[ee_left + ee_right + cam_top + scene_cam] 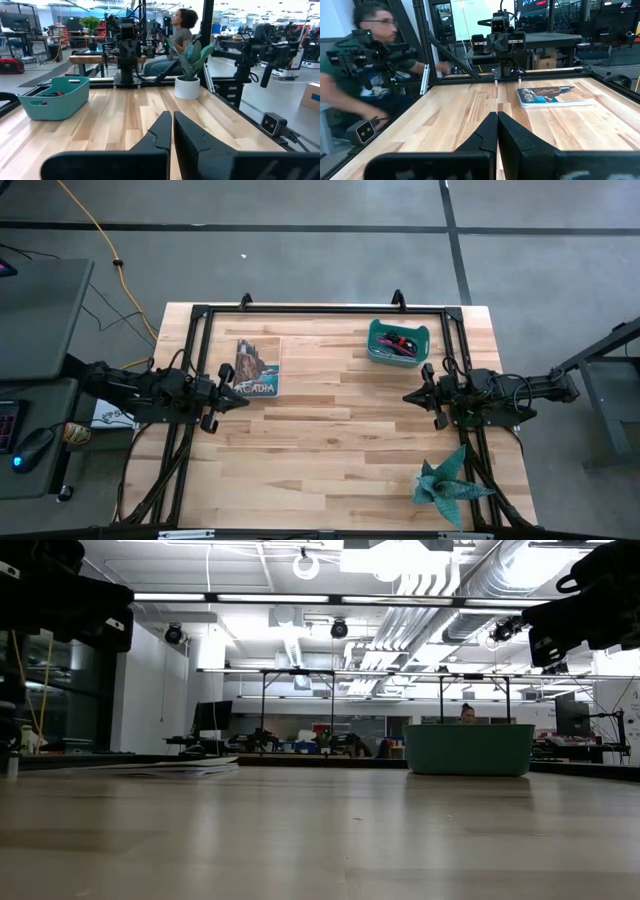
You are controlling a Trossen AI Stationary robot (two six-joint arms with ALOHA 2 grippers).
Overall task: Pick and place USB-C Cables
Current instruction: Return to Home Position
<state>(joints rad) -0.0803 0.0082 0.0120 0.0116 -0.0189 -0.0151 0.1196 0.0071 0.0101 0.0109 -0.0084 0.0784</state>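
Close in, the left gripper (pixel 172 114) and right gripper (pixel 497 114) are seen pinched shut and empty over opposite sides of the table (pixel 330 430), the USB-C Cables (pixel 402 342) are lodged in the green bin (pixel 373 345), and the homing step is judged in hand, only parking being called for.

This is a robotics lab in an open industrial hall. Bare silver ducts and pipes (pixel 450 575) run overhead beside strip lights (pixel 250 597). The grey polished concrete floor (pixel 300 260) carries dark tape lines (pixel 300 227). Beyond the pale wooden plank table (pixel 330 440) in its black metal frame (pixel 320 308) stand desks (pixel 87 58), dark monitors (pixel 212 717) and a seated person (pixel 181 30).
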